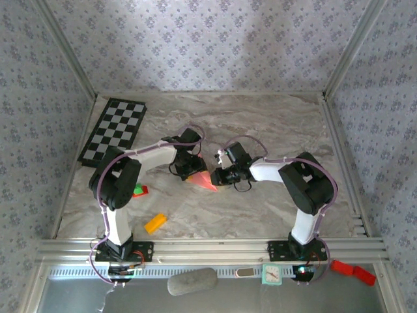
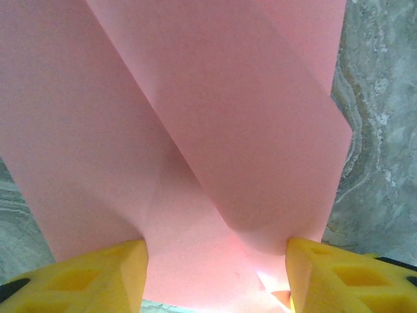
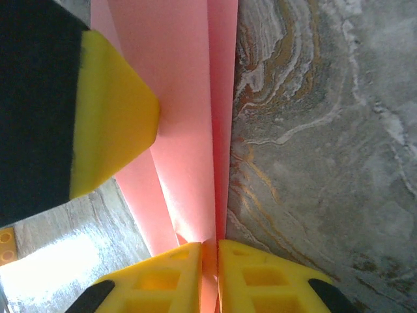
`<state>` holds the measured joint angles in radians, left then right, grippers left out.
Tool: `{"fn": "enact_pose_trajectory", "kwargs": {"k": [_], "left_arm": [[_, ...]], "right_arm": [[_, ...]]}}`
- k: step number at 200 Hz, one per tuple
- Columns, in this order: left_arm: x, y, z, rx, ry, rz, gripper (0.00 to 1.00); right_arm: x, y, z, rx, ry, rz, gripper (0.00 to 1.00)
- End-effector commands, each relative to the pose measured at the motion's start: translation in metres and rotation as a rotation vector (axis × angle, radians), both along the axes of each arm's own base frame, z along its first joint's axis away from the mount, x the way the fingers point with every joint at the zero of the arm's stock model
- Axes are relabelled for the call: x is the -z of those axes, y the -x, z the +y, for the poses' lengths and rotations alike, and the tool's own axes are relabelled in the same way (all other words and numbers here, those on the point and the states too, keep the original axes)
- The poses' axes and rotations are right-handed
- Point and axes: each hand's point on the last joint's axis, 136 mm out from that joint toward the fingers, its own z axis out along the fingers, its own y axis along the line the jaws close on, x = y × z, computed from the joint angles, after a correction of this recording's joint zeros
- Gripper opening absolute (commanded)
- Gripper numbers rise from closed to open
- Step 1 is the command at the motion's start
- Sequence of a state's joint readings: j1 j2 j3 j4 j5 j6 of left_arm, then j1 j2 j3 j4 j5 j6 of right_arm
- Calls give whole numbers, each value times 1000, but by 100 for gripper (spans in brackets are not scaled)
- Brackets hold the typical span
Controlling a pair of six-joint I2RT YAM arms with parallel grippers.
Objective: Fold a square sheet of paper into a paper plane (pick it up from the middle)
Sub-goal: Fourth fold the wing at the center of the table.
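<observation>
The paper [image 1: 204,180] lies near the middle of the table [image 1: 280,124], a pink folded piece that looks pointed from above, with both arms meeting over it. From the paper, the left arm comes in from 10 o'clock and the right from 3 o'clock.

The left gripper [image 2: 215,257] has its jaws about half apart. The paper is wider than the gap, and its two side edges run down behind the yellow fingers [image 2: 98,277]. I cannot tell whether they squeeze it or are merely over it. Overlapping layers cross the sheet on a slant (one flap bows up a little toward 5 o'clock).

The right gripper [image 3: 210,274] has its jaws all but closed, nipping the paper's edge between them. From that pinch a straight crease runs toward 12 o'clock, with bare table to the right of it. In the same view a yellow pad [image 3: 117,111] of the other gripper touches the paper at 10 o'clock.

Elsewhere on the table:
- A checkerboard [image 1: 114,130] lies at 10 o'clock from the paper, well apart.
- A small red-and-green block [image 1: 139,190] sits at 9 o'clock.
- An orange block [image 1: 155,223] sits at 8 o'clock.
</observation>
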<state>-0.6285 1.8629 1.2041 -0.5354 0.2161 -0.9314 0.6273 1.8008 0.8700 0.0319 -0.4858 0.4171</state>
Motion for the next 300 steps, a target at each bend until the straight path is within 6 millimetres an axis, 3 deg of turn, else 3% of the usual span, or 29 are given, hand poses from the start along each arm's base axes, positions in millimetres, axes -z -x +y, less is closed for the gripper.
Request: {"fn": "enact_pose_trajectory", "kwargs": {"k": [1, 54, 111, 157, 207, 300], "left_arm": [[-35, -9, -2, 26, 44, -72, 59], [-55, -9, -7, 45, 149, -136, 57], [-47, -13, -30, 51, 388, -153, 30], [-35, -19, -32, 35, 434, -140, 18], [-17, -18, -30, 25, 421, -98, 13], [0, -13, -28, 26, 400, -65, 11]], "right_arm": [[30, 13, -12, -8, 109, 47, 16], [30, 13, -12, -8, 114, 46, 17], [28, 11, -10, -9, 113, 43, 17], [27, 11, -10, -8, 115, 42, 17], [27, 11, -10, -8, 117, 43, 17], [28, 11, -12, -4, 124, 48, 17]]}}
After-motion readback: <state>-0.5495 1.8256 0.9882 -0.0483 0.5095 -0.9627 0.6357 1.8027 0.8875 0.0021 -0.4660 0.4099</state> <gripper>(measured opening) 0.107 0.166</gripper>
